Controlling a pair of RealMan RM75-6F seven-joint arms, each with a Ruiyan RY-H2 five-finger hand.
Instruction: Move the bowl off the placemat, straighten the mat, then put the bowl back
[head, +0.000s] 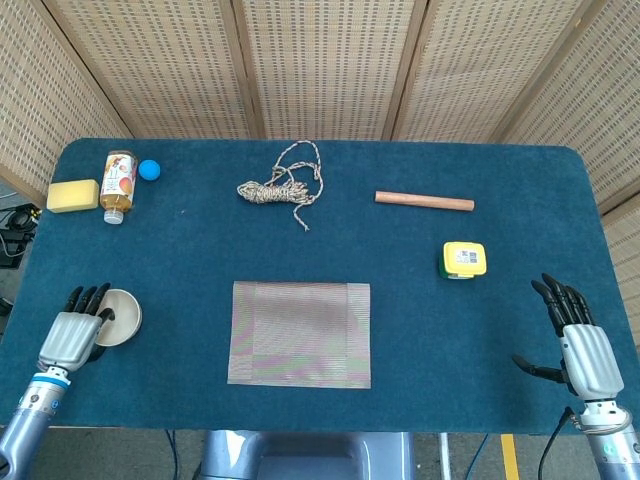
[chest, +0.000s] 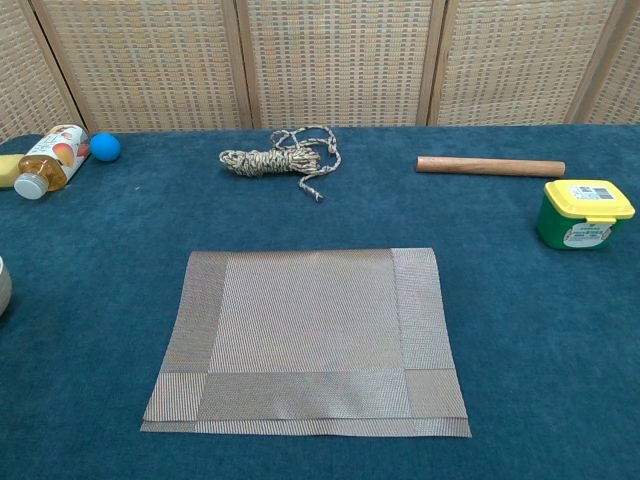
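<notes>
Left robot hand releases the bowl at lower left, clearing the placemat; right robot hand idles, fingers spread.

1. A small beige bowl sits upright near the table's left front edge, off the mat.
2. A grey woven placemat lies flat at the front middle, edges square to the table.

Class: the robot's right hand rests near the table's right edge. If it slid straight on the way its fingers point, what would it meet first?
Probably nothing: the right hand points up and slightly left, passing right of the yellow-lidded tub over bare blue table, though depth is uncertain.
</notes>
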